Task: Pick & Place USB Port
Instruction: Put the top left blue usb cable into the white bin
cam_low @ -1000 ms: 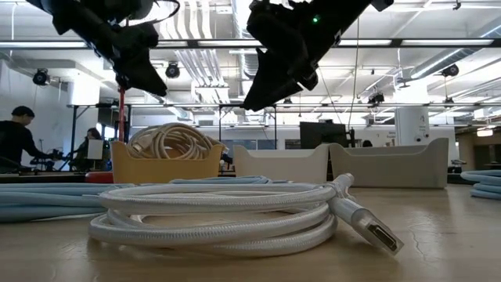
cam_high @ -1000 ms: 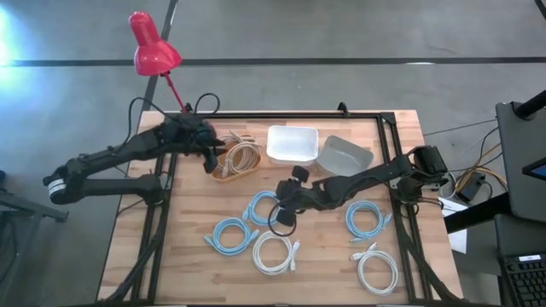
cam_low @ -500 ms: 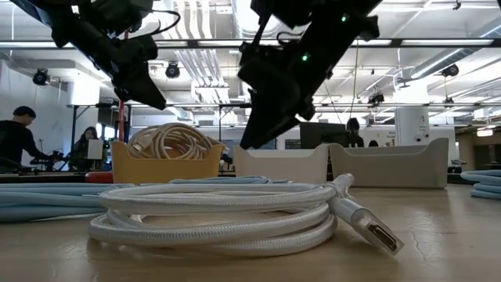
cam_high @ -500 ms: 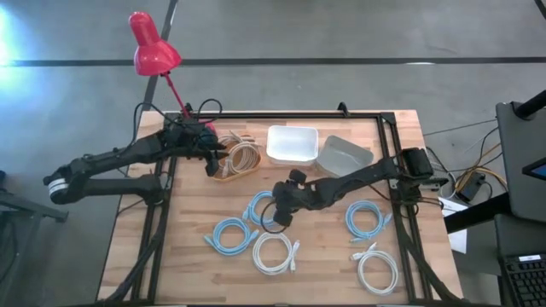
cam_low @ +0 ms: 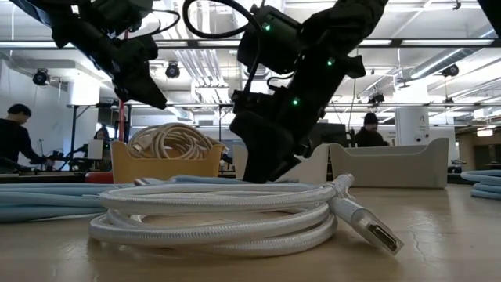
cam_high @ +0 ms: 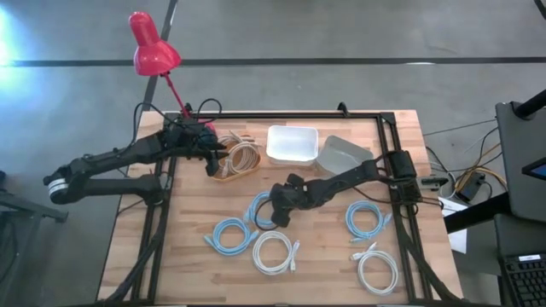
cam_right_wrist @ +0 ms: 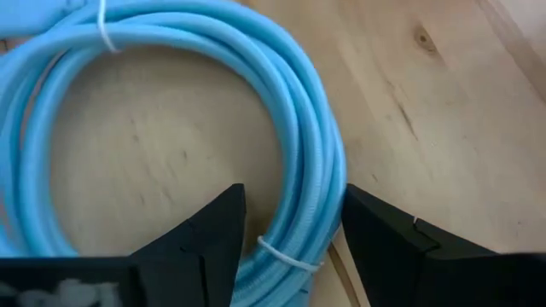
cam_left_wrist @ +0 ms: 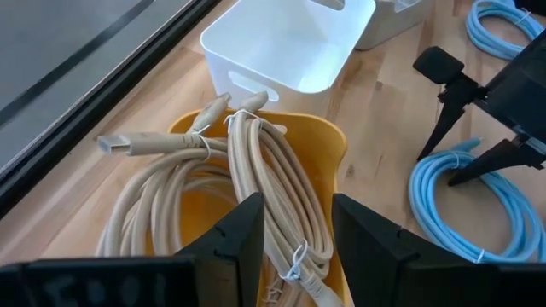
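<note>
A light-blue cable coil lies flat on the wooden table, near its middle. My right gripper is low over the right side of this coil and is open. In the right wrist view its fingers stand on either side of the bundled blue strands, with a gap on the left side only. My left gripper is open and empty above the yellow bin. That bin holds coiled beige cables.
A white bin and a translucent bin stand at the far middle. Two more blue coils and two white coils lie toward the near edge. A red lamp stands beyond the far left corner.
My right gripper has gone down. It now sits over the blue coil, its open fingers straddling the coil's strands. The coil has stayed where it was.
</note>
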Controlling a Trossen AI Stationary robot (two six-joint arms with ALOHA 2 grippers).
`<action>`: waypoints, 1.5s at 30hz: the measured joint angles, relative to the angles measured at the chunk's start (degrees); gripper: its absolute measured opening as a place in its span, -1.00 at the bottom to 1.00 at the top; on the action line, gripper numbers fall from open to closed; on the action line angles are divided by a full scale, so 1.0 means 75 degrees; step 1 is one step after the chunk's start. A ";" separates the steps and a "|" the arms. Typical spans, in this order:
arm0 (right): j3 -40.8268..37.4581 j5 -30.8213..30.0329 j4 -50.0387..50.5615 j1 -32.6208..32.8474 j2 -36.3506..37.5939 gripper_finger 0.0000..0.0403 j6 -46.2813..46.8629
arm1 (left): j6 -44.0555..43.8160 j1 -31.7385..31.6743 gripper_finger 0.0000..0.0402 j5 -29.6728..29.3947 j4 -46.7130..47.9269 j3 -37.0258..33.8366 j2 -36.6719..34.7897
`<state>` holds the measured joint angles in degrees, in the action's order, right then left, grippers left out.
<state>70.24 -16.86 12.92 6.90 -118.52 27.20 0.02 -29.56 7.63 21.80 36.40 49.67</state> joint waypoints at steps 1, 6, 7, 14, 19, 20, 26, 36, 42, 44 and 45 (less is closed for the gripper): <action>-0.0003 0.0003 0.0014 -0.0003 -0.0014 -0.11 -0.0027 | -0.0009 0.0000 -0.33 0.0001 0.0000 0.0000 0.0000; -0.0016 0.0039 0.0036 -0.0016 0.0081 -0.39 -0.0266 | -0.0022 0.0000 -0.33 0.0001 -0.0001 -0.0001 0.0000; -0.0020 0.0055 0.0046 -0.0028 0.0122 -0.46 -0.0299 | -0.0024 0.0000 -0.33 0.0001 -0.0002 -0.0001 0.0000; -0.0070 0.0063 0.0302 -0.0066 0.0420 -0.71 -0.0727 | -0.0036 0.0000 -0.32 0.0001 -0.0023 -0.0008 0.0003; -0.0070 -0.0369 0.0525 -0.0084 0.1050 -0.71 -0.1049 | -0.0036 0.0000 -0.32 -0.0001 -0.0023 -0.0015 0.0003; -0.0067 -0.0643 0.0605 -0.0079 0.1199 -0.71 -0.1137 | -0.0036 0.0000 -0.33 -0.0001 -0.0023 -0.0015 0.0003; -0.0066 -0.3054 0.0723 -0.0090 0.2068 -0.68 -0.2293 | -0.0036 0.0000 -0.32 -0.0001 -0.0023 -0.0015 0.0003; -0.0060 -0.5914 0.0649 -0.0688 0.2661 -0.67 -0.3507 | -0.0036 0.0000 -0.33 -0.0001 -0.0047 -0.0015 0.0003; -0.0060 -0.6030 0.0650 -0.1435 0.2536 -0.67 -0.3290 | -0.0036 0.0000 -0.33 -0.0001 -0.0047 -0.0015 0.0003; -0.0067 -0.6030 0.0648 -0.1660 0.2418 -0.67 -0.3069 | -0.0033 0.0000 -0.32 -0.0001 -0.0047 -0.0015 0.0003; -0.0071 -0.6030 0.0648 -0.1767 0.2371 -0.67 -0.2991 | -0.0033 0.0000 -0.32 -0.0001 -0.0047 -0.0015 0.0003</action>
<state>69.70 -62.08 17.78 -6.36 -100.74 4.77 -0.23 -29.56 7.62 21.45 36.29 49.69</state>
